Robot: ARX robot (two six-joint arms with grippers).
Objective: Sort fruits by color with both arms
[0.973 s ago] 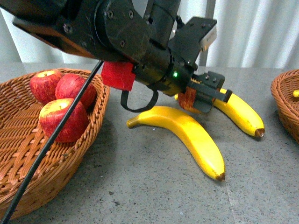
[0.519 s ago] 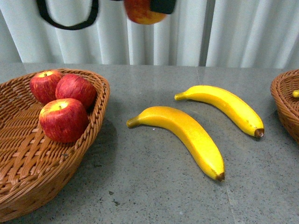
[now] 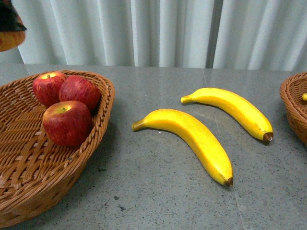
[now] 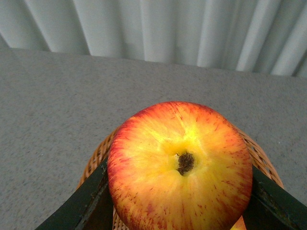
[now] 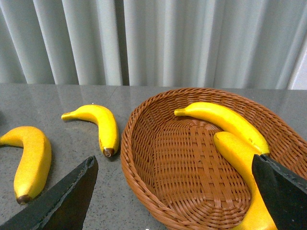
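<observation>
My left gripper (image 4: 180, 191) is shut on a red-and-yellow apple (image 4: 180, 163), its dark jaws pressed to both sides of the fruit. In the front view this apple (image 3: 9, 40) hangs at the top left corner, above the left wicker basket (image 3: 103, 103). That basket holds three red apples (image 3: 67, 122). Two yellow bananas lie on the grey table, one nearer (image 3: 192, 139) and one farther (image 3: 230, 108). My right gripper (image 5: 172, 191) is open over the right basket (image 5: 144, 177), which holds two bananas (image 5: 225, 120). Nothing is between its fingers (image 5: 67, 199).
The right basket's rim (image 3: 292, 103) shows at the front view's right edge. White curtains (image 3: 158, 28) close off the back of the table. The two loose bananas (image 5: 103, 124) lie just beside the right basket in the right wrist view.
The left arm lifted the apple from beside the far banana, rose out of the table's middle, and swung left to above the left basket. The bananas stayed put.
</observation>
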